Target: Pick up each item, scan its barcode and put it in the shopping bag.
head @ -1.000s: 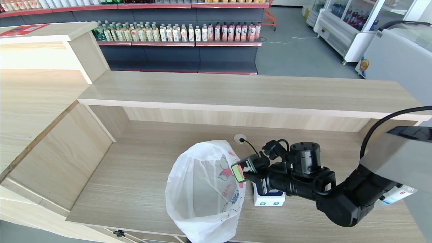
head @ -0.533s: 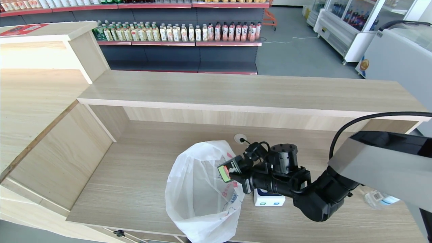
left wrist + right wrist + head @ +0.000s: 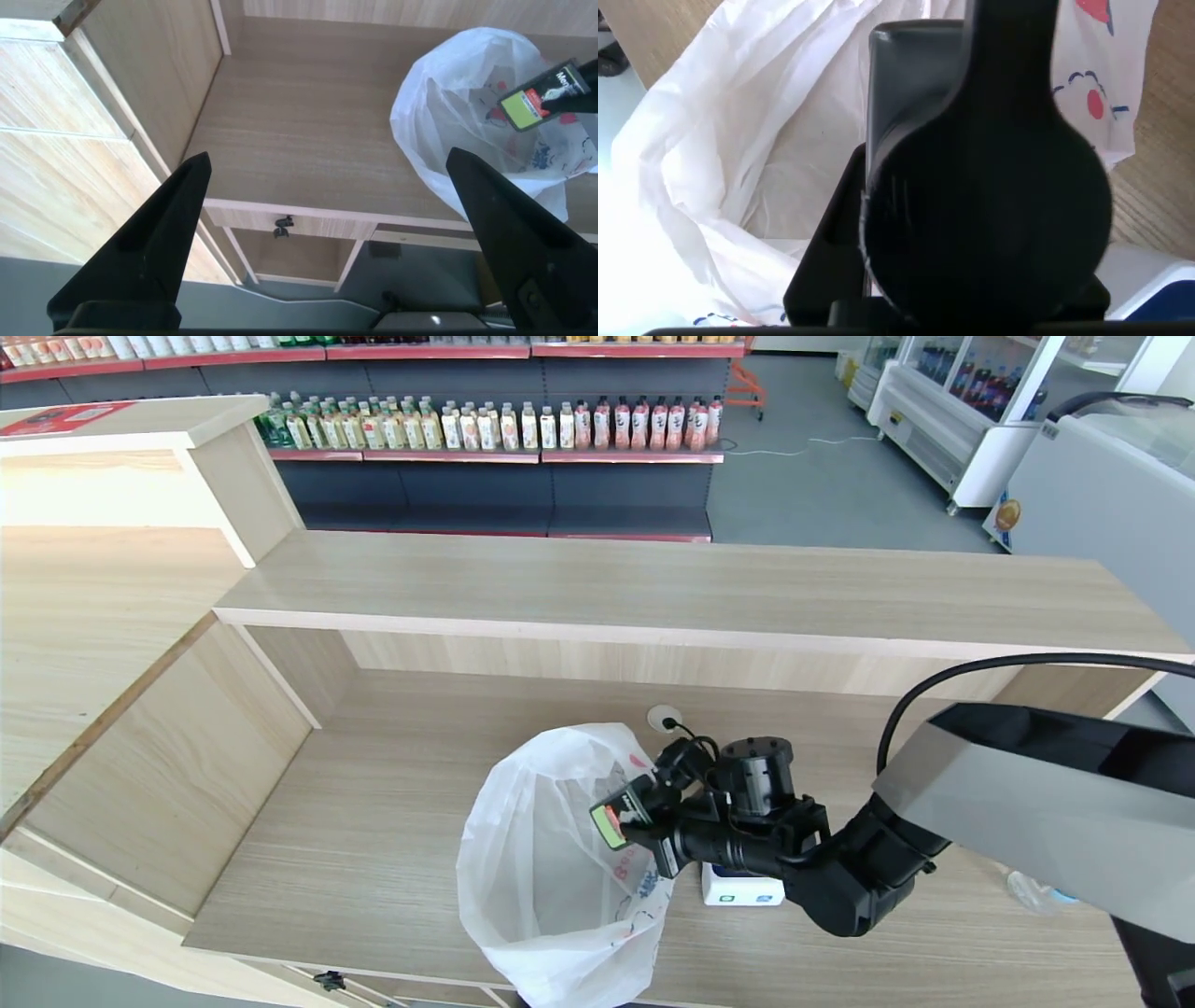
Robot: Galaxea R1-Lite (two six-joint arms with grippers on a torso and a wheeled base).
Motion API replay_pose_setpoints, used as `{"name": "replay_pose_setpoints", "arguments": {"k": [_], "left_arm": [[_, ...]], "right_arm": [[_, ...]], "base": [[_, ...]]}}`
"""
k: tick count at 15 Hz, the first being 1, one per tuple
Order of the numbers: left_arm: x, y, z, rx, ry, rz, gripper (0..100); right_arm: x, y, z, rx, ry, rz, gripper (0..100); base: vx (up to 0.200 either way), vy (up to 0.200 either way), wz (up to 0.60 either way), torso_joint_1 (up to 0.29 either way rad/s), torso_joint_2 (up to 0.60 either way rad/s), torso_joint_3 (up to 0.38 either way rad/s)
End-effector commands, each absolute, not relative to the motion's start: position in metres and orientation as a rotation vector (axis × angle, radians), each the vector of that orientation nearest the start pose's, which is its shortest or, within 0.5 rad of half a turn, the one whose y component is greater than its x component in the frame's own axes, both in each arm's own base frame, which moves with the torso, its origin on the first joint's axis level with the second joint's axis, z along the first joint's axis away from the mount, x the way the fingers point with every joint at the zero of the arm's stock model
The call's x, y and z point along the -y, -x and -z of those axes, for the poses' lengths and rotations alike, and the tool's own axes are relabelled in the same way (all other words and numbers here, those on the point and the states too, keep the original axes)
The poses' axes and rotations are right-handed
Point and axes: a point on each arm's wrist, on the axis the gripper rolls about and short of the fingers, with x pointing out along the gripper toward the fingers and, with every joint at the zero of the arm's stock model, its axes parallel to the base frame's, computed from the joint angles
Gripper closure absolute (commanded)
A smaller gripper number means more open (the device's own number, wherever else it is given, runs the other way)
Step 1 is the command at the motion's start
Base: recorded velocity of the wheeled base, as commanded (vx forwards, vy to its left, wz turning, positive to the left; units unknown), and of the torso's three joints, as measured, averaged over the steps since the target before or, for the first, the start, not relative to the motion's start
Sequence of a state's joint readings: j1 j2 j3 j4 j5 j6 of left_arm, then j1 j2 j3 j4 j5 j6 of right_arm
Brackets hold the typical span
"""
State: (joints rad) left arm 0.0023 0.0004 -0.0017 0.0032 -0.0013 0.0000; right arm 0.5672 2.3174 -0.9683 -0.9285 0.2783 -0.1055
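We see one shopping bag (image 3: pixel 541 859), with our right gripper (image 3: pixel 627 812) clamped on one dark box (image 3: pixel 609 824) at its mouth. Our left gripper (image 3: pixel 329 161) gapes wide, empty.

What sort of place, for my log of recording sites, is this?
Likely a small convenience store, at its checkout: shelves of bottled drinks, glass-door coolers, and a wooden counter with a scanner and a shopping bag, over which the right gripper holds a box.

One shopping bag (image 3: pixel 560 859), one box (image 3: pixel 621 812) — dark, one white scanner (image 3: pixel 742 889), one clear bottle (image 3: pixel 1032 893)
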Motion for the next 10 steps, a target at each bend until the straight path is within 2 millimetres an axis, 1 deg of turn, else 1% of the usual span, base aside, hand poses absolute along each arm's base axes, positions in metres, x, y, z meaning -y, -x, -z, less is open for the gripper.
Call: {"name": "replay_pose_setpoints", "arguments": {"k": [1,4,5,6,7,8,10], "left_arm": [[0.000,0.023,-0.076,-0.002,0.000,-0.002,0],[0.000,0.023,-0.076,-0.002,0.000,-0.002,0],[0.000,0.023,-0.076,-0.002,0.000,-0.002,0],[0.000,0.023,-0.076,-0.002,0.000,-0.002,0],[0.000,0.023,-0.076,-0.002,0.000,-0.003,0],[0.000,0.023,-0.076,-0.002,0.000,-0.002,0],[0.000,0.023,-0.076,-0.002,0.000,-0.002,0]], "right_arm": [[-0.225,-0.341,-0.009,-0.418,0.188,-0.860,100],[-0.228,-0.346,-0.008,-0.423,0.211,-0.866,100],[-0.230,-0.349,-0.012,-0.403,0.211,-0.873,0],[-0.231,-0.349,-0.017,-0.395,0.194,-0.871,0],[-0.233,-0.349,-0.026,-0.383,0.163,-0.871,0],[-0.233,-0.347,-0.043,-0.370,0.092,-0.860,0],[-0.226,-0.339,-0.086,-0.344,-0.075,-0.833,0]], "base": [[0.000,0.000,0.00,0.000,0.00,0.000],[0.000,0.000,0.00,0.000,0.00,0.000],[0.000,0.000,0.00,0.000,0.00,0.000],[0.000,0.000,0.00,0.000,0.00,0.000],[0.000,0.000,0.00,0.000,0.00,0.000],[0.000,0.000,0.00,0.000,0.00,0.000],[0.000,0.000,0.00,0.000,0.00,0.000]]}}
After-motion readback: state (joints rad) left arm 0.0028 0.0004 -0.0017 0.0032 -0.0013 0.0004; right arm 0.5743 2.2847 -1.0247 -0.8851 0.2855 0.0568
